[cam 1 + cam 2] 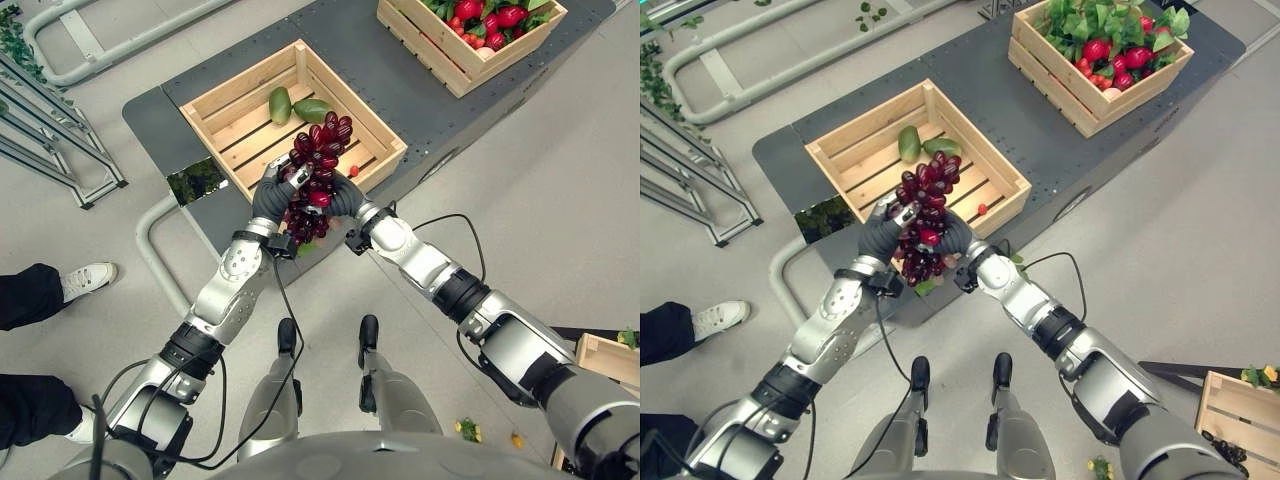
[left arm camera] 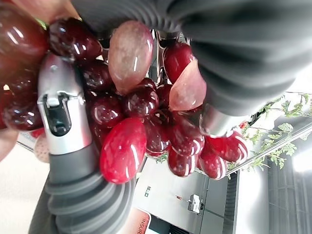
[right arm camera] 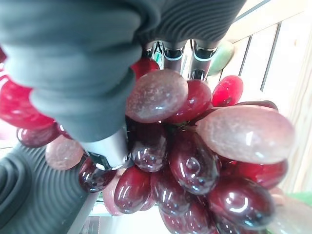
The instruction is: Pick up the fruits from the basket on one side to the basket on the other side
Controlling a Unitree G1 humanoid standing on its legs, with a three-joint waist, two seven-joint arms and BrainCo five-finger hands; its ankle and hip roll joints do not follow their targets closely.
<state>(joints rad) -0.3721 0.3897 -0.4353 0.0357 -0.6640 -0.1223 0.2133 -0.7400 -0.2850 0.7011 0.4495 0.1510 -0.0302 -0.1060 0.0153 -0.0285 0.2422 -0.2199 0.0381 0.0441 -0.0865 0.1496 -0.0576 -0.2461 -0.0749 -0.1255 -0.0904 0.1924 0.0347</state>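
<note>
Dark-red grape bunch [image 1: 315, 170] clasped between curled left hand [image 1: 273, 192] and right hand [image 1: 343, 200], no legible writing.

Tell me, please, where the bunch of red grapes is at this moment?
The bunch of red grapes is held between the left hand and right hand, over the near edge of the nearer wooden crate, close to two green fruits.
</note>
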